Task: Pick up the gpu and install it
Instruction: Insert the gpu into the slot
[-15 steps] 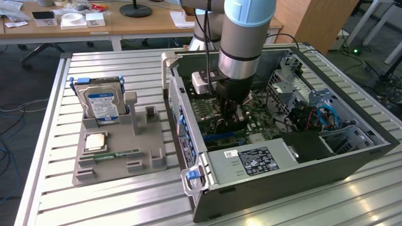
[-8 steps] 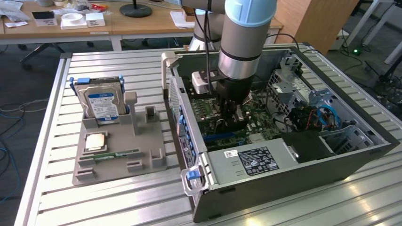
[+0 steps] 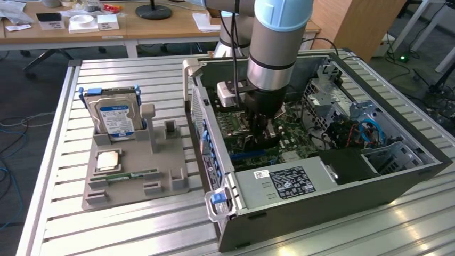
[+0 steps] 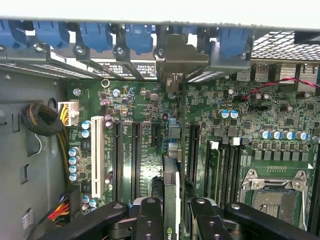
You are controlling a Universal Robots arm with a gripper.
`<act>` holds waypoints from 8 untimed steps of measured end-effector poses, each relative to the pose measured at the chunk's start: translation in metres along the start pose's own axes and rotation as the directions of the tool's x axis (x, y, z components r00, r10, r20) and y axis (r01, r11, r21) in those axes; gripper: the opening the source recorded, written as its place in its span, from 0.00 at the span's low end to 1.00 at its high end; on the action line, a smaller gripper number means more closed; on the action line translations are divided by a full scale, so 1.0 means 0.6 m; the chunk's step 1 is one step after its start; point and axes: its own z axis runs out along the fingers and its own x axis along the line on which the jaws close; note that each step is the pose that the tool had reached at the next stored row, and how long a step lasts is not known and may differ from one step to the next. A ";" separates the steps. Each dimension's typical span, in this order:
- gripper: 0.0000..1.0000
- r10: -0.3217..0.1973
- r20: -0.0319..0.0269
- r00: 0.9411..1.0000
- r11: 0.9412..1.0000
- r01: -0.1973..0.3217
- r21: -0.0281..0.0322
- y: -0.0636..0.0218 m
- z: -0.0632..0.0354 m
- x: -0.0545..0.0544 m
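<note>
The gpu (image 4: 170,185) shows edge-on in the wrist view as a thin card held upright between my two black fingers (image 4: 150,217). My gripper (image 4: 177,207) is shut on it. Its metal bracket end (image 4: 175,60) sits against the rear slot openings under the blue clips. The card stands over the green motherboard (image 4: 145,105), in line with a gap between the long black expansion slots (image 4: 136,160); whether it touches a slot I cannot tell. In the exterior view my gripper (image 3: 260,136) reaches down inside the open computer case (image 3: 341,186), above the board.
A grey holder (image 3: 128,186) at the exterior view's left carries a silver hard drive (image 3: 114,120), a green memory stick (image 3: 131,175) and a square chip (image 3: 106,160). Inside the case are the power supply (image 3: 284,181), a cable bundle (image 4: 42,120) and the CPU socket (image 4: 272,192).
</note>
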 end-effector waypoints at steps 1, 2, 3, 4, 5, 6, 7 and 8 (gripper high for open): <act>0.26 0.000 0.000 1.000 1.000 0.000 0.000 0.000 0.000 0.000; 0.26 0.000 0.000 1.000 1.000 0.000 0.000 0.000 0.000 0.000; 0.26 0.000 0.000 1.000 1.000 0.000 0.000 0.000 0.001 0.000; 0.26 0.000 0.000 1.000 1.000 0.000 0.000 0.000 0.001 0.000; 0.26 0.000 0.000 1.000 1.000 0.000 0.000 0.000 0.001 0.000; 0.26 0.000 0.000 1.000 1.000 0.000 0.000 0.000 0.001 0.000; 0.26 0.000 0.000 1.000 1.000 0.000 0.000 0.000 0.001 0.000; 0.26 0.000 0.000 1.000 1.000 0.000 0.000 0.000 0.001 0.000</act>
